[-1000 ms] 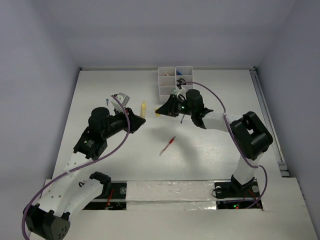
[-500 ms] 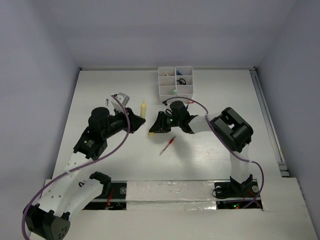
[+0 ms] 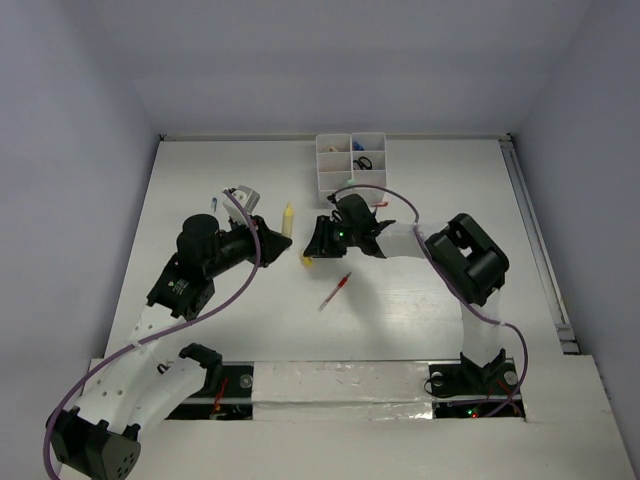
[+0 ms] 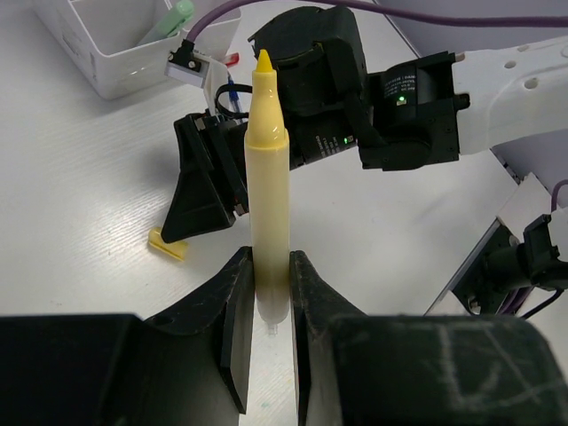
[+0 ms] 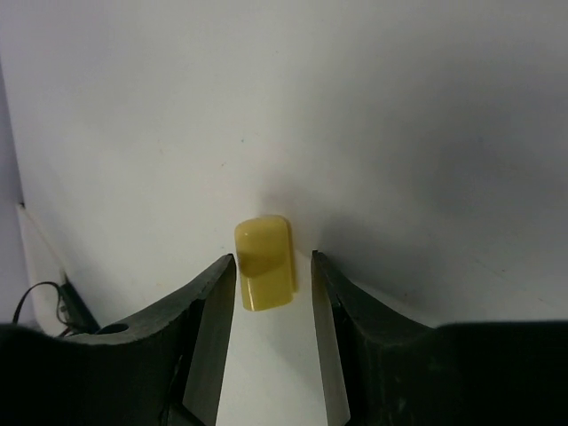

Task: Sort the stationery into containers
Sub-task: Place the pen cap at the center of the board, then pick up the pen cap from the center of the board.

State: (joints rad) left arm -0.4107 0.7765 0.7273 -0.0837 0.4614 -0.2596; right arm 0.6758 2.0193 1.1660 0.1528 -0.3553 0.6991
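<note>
— Where is the yellow marker point(image 4: 267, 160)?
— My left gripper point(image 4: 269, 284) has it clamped by the barrel, with the uncapped tip pointing away from the wrist.
— And your right?
— My right gripper point(image 5: 272, 264) is low over the table point(image 3: 420, 300), jaws partly apart. The yellow cap point(image 4: 168, 243) lies between them, with a gap on either side. The white tray point(image 3: 350, 160) sits near the far edge.
</note>
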